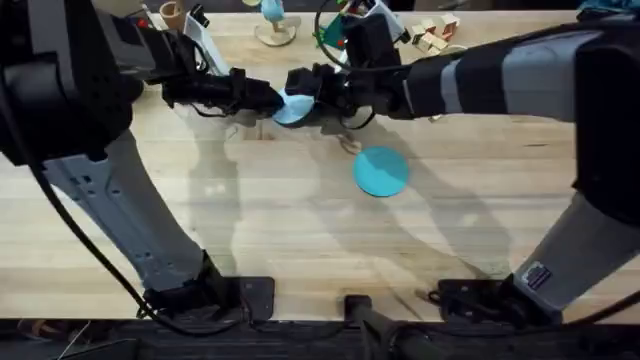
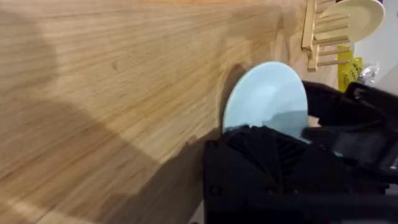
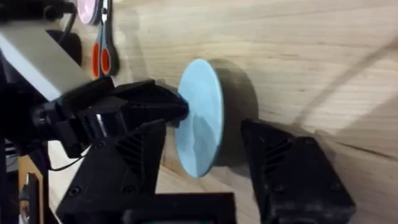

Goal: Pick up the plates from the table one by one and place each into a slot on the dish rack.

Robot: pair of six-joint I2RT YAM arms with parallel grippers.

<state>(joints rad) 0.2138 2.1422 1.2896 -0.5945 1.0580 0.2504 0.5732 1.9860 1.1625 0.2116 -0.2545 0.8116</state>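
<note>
The left claw (image 1: 268, 98) pinches the pale sky-blue round plate (image 1: 294, 108) on edge at upper centre (likely a handover) between the right claw's (image 3: 208, 162) spread-open black fingers (image 3: 283, 165).

The left end effector (image 2: 292, 168) hides the pale sky-blue plate's (image 2: 267, 99) lower rim; the dish rack (image 2: 323, 34) is cut off at twelve o'clock.

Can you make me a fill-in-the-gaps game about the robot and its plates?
1. The left pincer grips the pale ____ plate.
2. The turquoise plate lies flat on the ____.
3. That pale plate sits between the fingers of the ____ pincer, which stand apart.
4. A cream-yellow plate stands in the dish ____.

Missing words: blue; table; right; rack
</note>
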